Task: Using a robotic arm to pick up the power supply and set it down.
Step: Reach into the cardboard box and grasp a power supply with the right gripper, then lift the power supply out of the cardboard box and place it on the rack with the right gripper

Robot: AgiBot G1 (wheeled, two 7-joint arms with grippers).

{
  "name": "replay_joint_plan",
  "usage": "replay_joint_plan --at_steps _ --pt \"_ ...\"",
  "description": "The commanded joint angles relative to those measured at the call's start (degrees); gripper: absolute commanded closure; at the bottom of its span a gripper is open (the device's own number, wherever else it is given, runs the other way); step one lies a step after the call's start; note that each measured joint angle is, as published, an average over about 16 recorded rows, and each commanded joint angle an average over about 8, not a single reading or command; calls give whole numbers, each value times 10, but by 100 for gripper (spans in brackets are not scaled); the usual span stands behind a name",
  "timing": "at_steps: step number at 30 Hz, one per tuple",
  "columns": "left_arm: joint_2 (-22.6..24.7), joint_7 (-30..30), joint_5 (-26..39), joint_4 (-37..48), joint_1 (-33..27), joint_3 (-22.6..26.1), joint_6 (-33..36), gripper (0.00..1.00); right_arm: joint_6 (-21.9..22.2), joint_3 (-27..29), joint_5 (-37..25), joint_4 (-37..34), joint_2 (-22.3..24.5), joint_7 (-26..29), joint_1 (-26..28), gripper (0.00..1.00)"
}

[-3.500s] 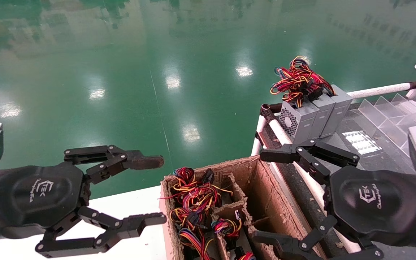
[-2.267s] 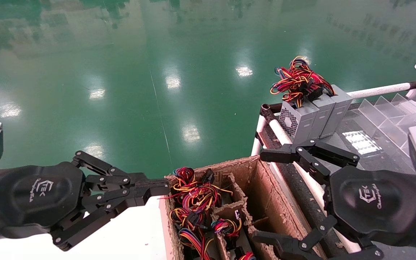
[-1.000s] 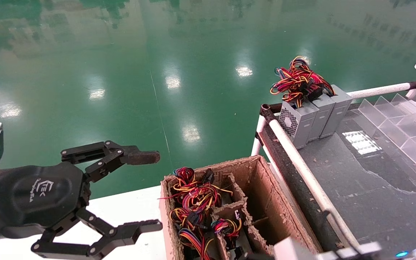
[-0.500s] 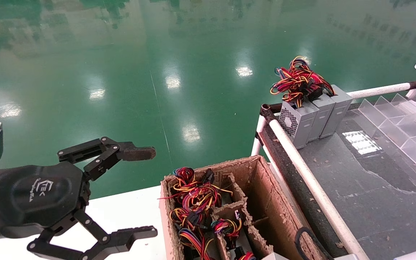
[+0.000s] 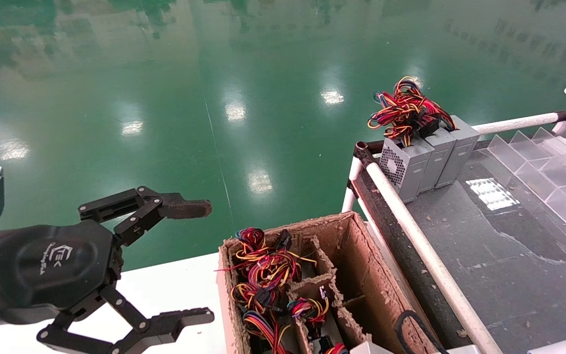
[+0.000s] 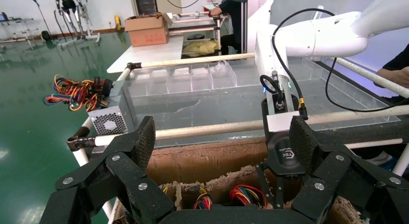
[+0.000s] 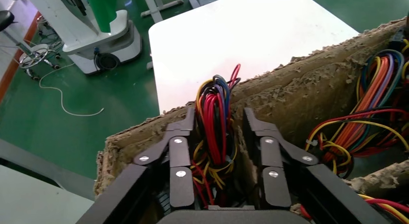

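The power supply (image 7: 212,137) sits deep in a compartment of the torn cardboard box (image 7: 299,84). Only its red, yellow and blue wire bundle shows; its body is hidden. My right gripper (image 7: 218,120) reaches down into that compartment, its fingers drawn in close on either side of the bundle. One finger (image 7: 255,132) lies against a cardboard divider. In the left wrist view the right arm's palm (image 6: 285,154) stands over the box (image 6: 202,161). My left gripper (image 5: 209,261) hangs open and empty over the white table (image 5: 175,285), left of the box (image 5: 356,255).
Three grey power supplies (image 5: 425,155) with a wire tangle stand at the far corner of the dark shelf (image 5: 499,255). A white rail (image 5: 410,231) edges the shelf, and clear dividers (image 5: 548,157) are at its right. Other wire bundles (image 5: 263,275) fill the box. Green floor lies beyond.
My right gripper left the shelf edge and dropped out of the head view into the box, its fingers narrowing. The left gripper shut, then opened wide again in place.
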Motion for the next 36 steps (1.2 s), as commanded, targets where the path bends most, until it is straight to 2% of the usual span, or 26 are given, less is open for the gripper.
replay_joint_plan --at_steps 1,8,14,27,36 --pt "0 0 0 0 0 0 0 0 2 0 0 -2 -1 -2 -1 100" --pt "0 0 0 0 0 0 0 0 1 5 12 -7 -3 -14 -8 100" --pt "0 0 0 0 0 1 0 0 -8 23 53 -11 8 -18 -14 100" --pt "0 1 -1 0 0 1 0 0 -39 102 213 -18 87 -34 -33 100" --pt "-1 1 -1 0 0 1 -1 0 -51 156 329 -67 151 -76 -39 100"
